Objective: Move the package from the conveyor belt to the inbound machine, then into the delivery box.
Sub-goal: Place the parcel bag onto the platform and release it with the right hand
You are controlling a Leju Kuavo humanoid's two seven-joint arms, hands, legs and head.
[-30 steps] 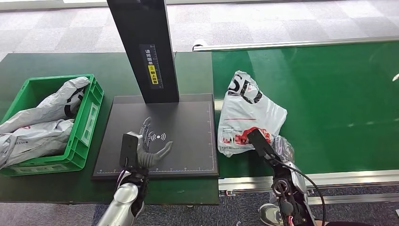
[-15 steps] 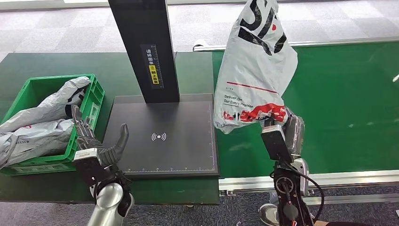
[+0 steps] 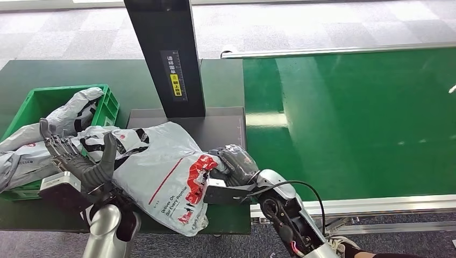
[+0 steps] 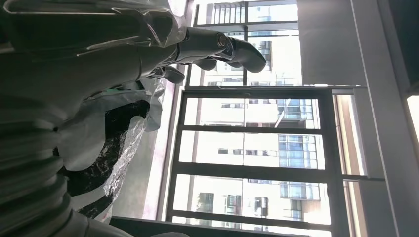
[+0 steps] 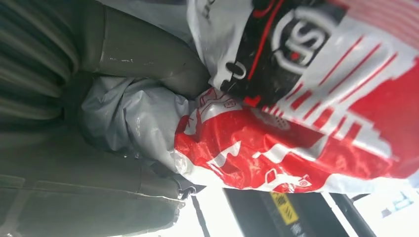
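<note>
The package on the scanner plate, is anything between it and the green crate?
The left robot hand stands between the package and the green crate, whose space already holds other grey bags.

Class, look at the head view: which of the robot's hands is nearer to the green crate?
Left. The left hand hovers by the green crate, at its near corner beside the bags inside. The right hand grips the package over the scanner plate, farther from the crate.

Grey package (image 3: 161, 172) (red print) across scanner plate (image 3: 215, 129).
</note>
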